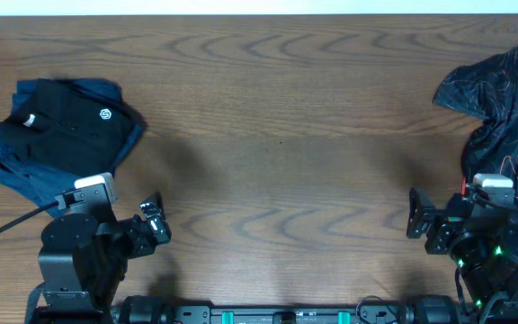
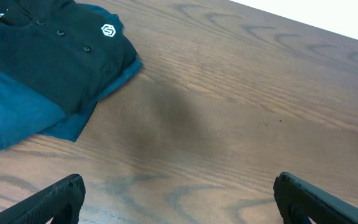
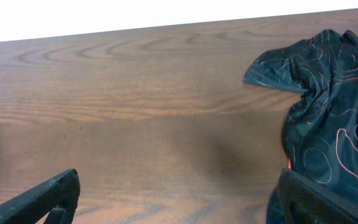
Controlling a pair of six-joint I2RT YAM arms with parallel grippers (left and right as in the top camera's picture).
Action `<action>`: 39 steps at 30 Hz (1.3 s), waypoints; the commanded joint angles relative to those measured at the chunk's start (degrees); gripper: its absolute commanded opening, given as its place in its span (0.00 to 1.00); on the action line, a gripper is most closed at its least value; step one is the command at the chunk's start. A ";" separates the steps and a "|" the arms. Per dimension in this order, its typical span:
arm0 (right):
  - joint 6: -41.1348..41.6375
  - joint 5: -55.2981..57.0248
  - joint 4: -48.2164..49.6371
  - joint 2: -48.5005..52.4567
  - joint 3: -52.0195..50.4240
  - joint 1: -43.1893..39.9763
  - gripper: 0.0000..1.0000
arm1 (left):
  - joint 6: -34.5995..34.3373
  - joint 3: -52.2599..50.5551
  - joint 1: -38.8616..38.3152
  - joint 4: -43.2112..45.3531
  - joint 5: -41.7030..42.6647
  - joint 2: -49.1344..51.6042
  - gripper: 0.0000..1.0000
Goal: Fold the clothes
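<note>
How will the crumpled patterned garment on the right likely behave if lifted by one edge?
The patterned garment lies in loose bunched folds, so it is probably floppy and would drape rather than hold shape. Its fabric looks thin, so likely light. Pushed across the table, it would probably bunch up rather than slide whole.

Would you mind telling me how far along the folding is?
Done: a black polo lies folded on blue garments at the left. In hand: nothing; left gripper and right gripper are open, empty. Left: the patterned garment lies crumpled at the right.
</note>
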 commanded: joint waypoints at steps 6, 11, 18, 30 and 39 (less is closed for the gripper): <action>-0.98 -0.72 -1.75 -0.24 -0.48 0.20 0.99 | -0.55 -0.28 0.13 0.09 -0.66 -0.02 0.98; -1.03 -0.70 -4.37 -0.24 -0.48 0.20 0.99 | -0.52 -0.28 0.13 0.09 -0.68 -0.02 0.98; -3.17 -0.24 -3.96 -0.24 -0.72 0.20 0.99 | -0.55 -0.28 0.13 0.09 -0.66 -0.02 0.98; -17.09 -7.63 16.81 -8.15 -13.68 1.31 0.99 | -0.52 -0.28 0.13 0.07 -0.68 -0.02 0.98; -17.07 -8.72 26.88 -23.47 -27.50 1.66 0.99 | -0.52 -0.28 0.13 0.09 -0.66 -0.02 0.98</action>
